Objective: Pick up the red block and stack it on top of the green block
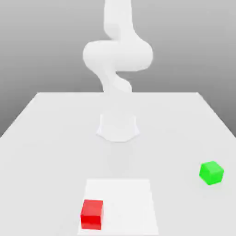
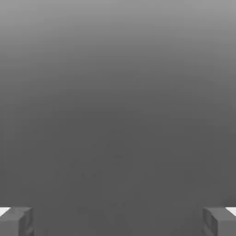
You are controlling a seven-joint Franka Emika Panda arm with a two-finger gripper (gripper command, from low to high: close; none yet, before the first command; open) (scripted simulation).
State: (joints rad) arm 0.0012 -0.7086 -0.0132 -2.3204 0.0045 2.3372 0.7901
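Observation:
The red block point(image 1: 92, 214) is a small cube lying near the table's front edge, on the corner of a brighter white square patch point(image 1: 124, 203). The green block point(image 1: 211, 173) sits apart from it, toward the exterior view's right and a little farther back. In the hand view my gripper point(image 2: 118, 221) is open, its two grey fingertips point(image 2: 16, 221) standing far apart with nothing between them and only plain grey background beyond. The white arm point(image 1: 117, 55) rises from the middle of the table and leaves the exterior view upward.
The arm's round base point(image 1: 118, 126) stands at the middle of the white table point(image 1: 46, 138), behind both blocks. The table's edges run off to both sides of the exterior view.

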